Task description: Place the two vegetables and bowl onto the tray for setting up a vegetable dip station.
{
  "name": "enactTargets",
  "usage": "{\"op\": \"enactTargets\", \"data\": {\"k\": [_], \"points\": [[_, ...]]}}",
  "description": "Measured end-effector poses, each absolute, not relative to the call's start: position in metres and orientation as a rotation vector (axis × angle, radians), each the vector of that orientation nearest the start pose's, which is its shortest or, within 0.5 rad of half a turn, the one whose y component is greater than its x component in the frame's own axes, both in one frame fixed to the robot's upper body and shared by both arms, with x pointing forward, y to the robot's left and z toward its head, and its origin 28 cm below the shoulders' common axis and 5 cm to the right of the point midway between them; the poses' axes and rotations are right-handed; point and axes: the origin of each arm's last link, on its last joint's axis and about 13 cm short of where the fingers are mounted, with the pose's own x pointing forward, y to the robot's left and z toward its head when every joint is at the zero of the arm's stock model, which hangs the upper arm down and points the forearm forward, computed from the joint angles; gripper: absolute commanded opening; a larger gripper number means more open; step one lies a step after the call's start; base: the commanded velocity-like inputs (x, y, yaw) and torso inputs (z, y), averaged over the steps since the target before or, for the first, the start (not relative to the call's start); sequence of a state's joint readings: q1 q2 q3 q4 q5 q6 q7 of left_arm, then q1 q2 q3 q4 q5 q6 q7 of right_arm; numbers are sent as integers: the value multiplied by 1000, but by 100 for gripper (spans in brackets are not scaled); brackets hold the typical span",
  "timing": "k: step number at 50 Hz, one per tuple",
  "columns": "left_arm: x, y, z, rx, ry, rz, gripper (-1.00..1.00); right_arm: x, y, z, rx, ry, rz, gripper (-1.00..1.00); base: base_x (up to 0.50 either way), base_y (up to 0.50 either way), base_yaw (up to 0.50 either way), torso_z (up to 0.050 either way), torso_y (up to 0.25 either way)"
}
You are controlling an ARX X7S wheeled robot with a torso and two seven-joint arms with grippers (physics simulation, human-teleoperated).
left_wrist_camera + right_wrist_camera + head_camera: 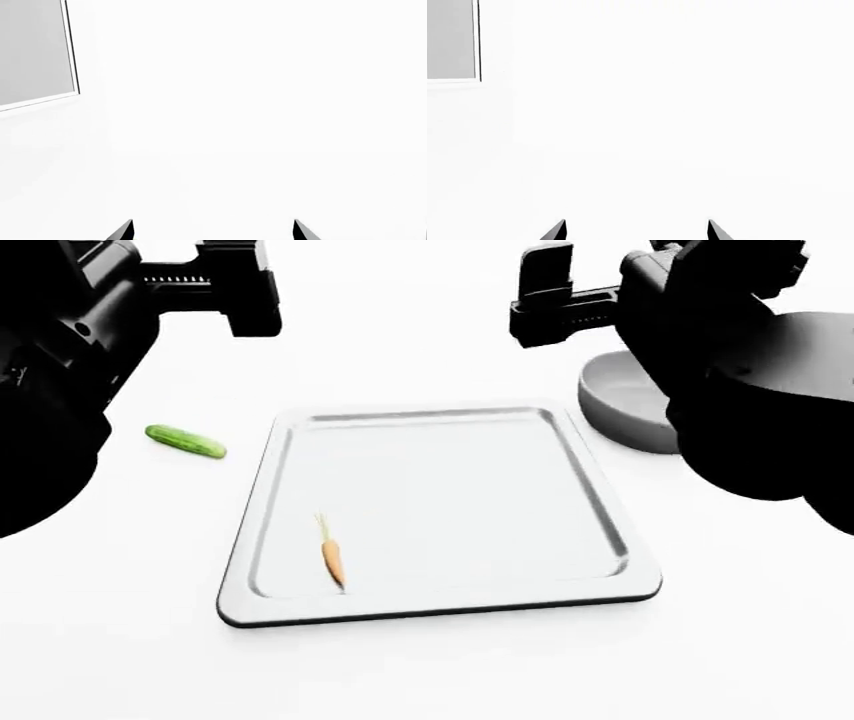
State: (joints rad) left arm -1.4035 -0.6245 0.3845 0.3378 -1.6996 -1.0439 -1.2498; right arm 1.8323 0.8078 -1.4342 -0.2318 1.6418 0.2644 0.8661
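Observation:
In the head view the silver-grey tray (594,495) lies in the middle of the white table. The small orange carrot (332,560) lies inside it near its front left corner. The green cucumber (186,441) lies on the table left of the tray. The grey bowl (621,405) stands behind the tray's right corner, partly hidden by my right arm. My left gripper (213,231) and right gripper (636,231) are both open and empty, held up high and pointing away from the table; only their fingertips show in the wrist views.
Both black arms fill the upper corners of the head view, the left arm (80,330) and the right arm (747,360). A grey framed panel shows on the white wall in the left wrist view (33,50) and the right wrist view (450,40).

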Motion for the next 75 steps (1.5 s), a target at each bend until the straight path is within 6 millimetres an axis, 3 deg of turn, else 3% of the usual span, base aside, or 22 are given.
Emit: {"op": "enactTargets", "data": {"k": [10,35,49,60,75], "points": [[235,216,357,8,-108,42,100,271,-105,346,-94,-183,93,100,474,0,0,0,1],[234,223,364,-17,-123,66,100,267,-123,363,-112,-112,-33,100,0,0,0,0,0],[233,225,366,-28,-128,72,100,276,-149,363,-67,43,-158,100,0,0,0,0,0],[233,225,365,-30,-127,73,100,285,-181,359,18,158,-220,100,0,0,0,0,0],[234,223,363,-20,-120,71,100,296,-213,354,119,236,-270,100,0,0,0,0,0]]}}
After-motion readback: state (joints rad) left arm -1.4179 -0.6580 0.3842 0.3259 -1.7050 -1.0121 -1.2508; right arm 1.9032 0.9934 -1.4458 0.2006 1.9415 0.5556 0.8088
